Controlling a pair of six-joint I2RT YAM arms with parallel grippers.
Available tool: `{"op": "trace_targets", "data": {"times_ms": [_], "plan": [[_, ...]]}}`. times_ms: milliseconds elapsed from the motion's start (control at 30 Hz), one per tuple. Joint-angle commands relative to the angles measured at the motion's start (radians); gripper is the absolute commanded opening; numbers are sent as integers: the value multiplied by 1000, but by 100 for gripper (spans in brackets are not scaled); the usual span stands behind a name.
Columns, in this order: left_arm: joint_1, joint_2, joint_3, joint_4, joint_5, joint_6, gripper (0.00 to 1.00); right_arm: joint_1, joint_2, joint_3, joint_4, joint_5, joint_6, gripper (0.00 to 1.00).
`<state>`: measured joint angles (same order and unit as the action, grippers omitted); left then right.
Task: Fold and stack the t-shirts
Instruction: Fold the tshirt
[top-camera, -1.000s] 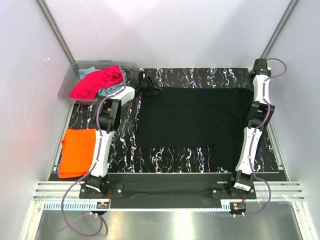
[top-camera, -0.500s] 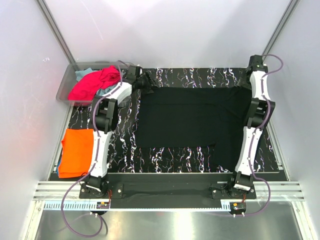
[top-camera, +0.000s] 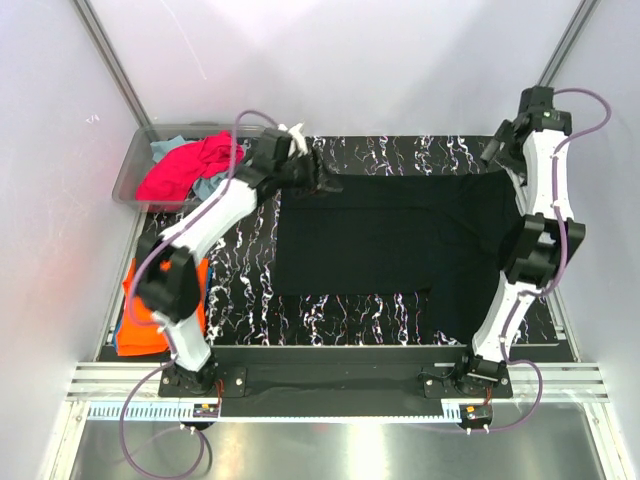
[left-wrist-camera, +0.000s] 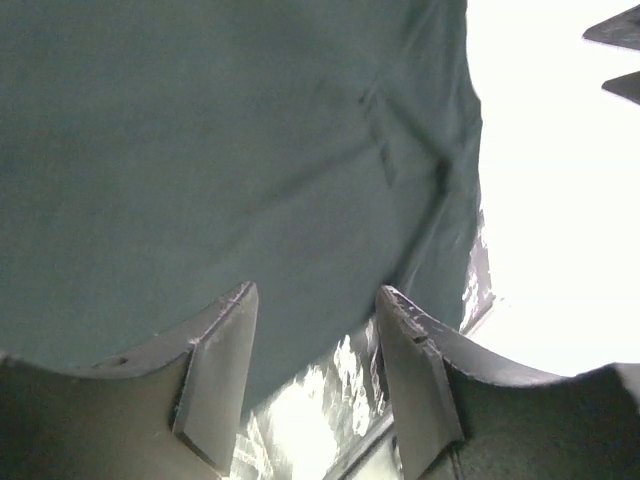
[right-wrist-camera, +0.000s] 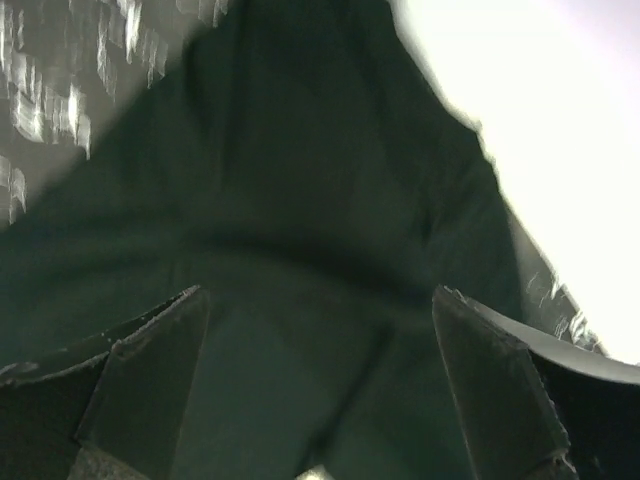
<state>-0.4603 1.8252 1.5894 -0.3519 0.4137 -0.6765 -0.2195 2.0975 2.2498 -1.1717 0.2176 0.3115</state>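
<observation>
Black t-shirt (top-camera: 390, 235) lies spread flat in the middle of the desk (top-camera: 250, 270), one lower corner running down towards the right arm's base. Far-left corner of it lies flat.

Left gripper (left-wrist-camera: 315, 296) is over that corner. Jaws are partly apart, nothing pinched between them, and the wrist view shows cloth and marbled desk through the gap, so it's released.

Right gripper (right-wrist-camera: 318, 300) is lifted above the far-right corner of the black shirt. Jaws are spread wide with only cloth beneath them, so also released.

Orange t-shirt (top-camera: 140, 292) is folded at the left edge of the desk, partly behind the left arm, with a light blue layer (top-camera: 122, 342) peeking out under it.

Magenta t-shirt (top-camera: 180, 172) is draped over the clear bin (top-camera: 128, 185) at far left, with teal cloth (top-camera: 210, 186) beside it in the bin.
</observation>
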Motion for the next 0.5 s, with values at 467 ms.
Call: {"op": "trace_targets", "data": {"times_ms": [467], "plan": [[-55,-687,-841,-277,-411,-316,51,262,-947,-1084,112,-321,81,100]]}}
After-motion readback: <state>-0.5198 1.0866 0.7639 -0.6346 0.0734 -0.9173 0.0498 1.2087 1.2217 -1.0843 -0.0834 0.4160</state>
